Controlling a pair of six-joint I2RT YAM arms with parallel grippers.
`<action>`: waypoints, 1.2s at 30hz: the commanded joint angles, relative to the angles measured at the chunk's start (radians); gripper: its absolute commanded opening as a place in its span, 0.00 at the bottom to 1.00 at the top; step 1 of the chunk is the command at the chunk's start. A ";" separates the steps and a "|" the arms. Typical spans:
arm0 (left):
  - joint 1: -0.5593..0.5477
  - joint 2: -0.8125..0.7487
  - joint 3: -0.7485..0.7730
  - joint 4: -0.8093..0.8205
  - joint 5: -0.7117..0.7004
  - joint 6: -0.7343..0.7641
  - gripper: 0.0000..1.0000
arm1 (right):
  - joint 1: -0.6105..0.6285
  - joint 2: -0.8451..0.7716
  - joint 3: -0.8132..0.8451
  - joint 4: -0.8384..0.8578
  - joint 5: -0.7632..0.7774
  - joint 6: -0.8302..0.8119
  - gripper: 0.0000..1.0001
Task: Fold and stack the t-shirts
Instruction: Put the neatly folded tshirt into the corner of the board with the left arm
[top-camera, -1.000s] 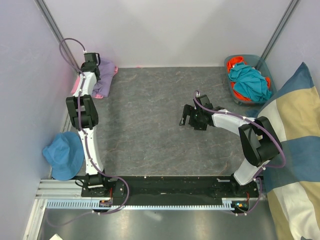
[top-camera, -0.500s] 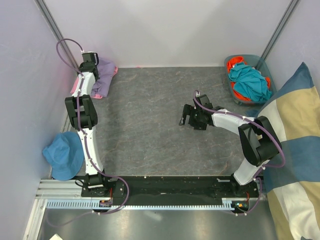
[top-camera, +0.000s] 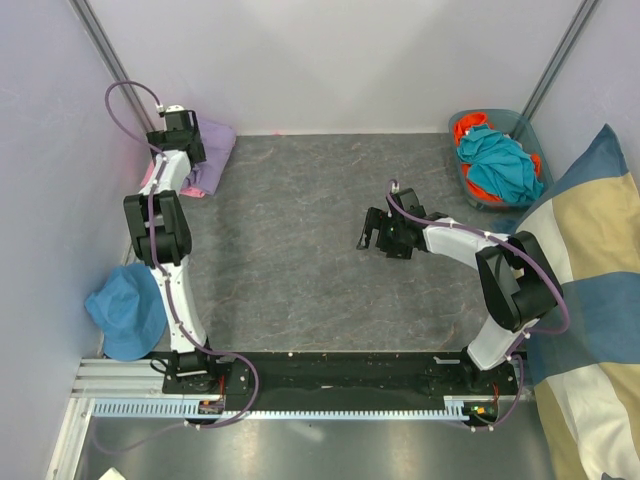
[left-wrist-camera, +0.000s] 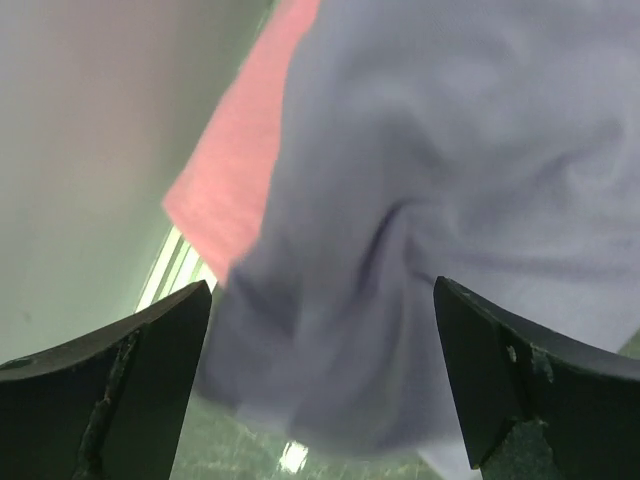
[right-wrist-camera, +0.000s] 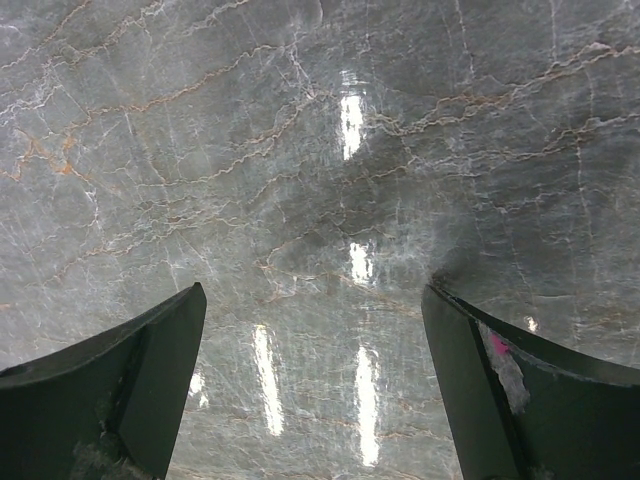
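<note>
A crumpled lavender t-shirt (top-camera: 213, 148) lies in the far left corner of the table, on top of a pink t-shirt (top-camera: 150, 177) of which only an edge shows. My left gripper (top-camera: 186, 146) hovers right over them. In the left wrist view its fingers stand wide apart around the gripper's middle (left-wrist-camera: 322, 287), with the lavender cloth (left-wrist-camera: 450, 180) and the pink cloth (left-wrist-camera: 250, 160) blurred just beyond, nothing pinched. My right gripper (top-camera: 370, 233) is open above the bare marbled tabletop (right-wrist-camera: 330, 150), its middle (right-wrist-camera: 315, 292) holding nothing.
A basket (top-camera: 470, 196) of teal and orange clothes stands at the far right. A blue hat (top-camera: 125, 310) lies at the left edge. The big striped cushion (top-camera: 585, 300) leans along the right side. Walls close in the left corner.
The left gripper has opened and let go of the lavender t-shirt, and its arm has shifted slightly towards the left wall. The right arm has not moved.
</note>
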 joint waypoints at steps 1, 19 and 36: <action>-0.015 -0.155 -0.115 0.152 -0.098 -0.074 1.00 | 0.004 0.020 -0.017 0.021 -0.020 0.008 0.98; -0.174 -0.549 -0.561 0.223 -0.274 -0.205 1.00 | 0.004 -0.083 -0.079 0.040 -0.028 -0.024 0.98; -0.481 -0.748 -0.857 0.252 -0.231 -0.344 1.00 | 0.005 -0.302 -0.123 -0.016 0.001 -0.075 0.98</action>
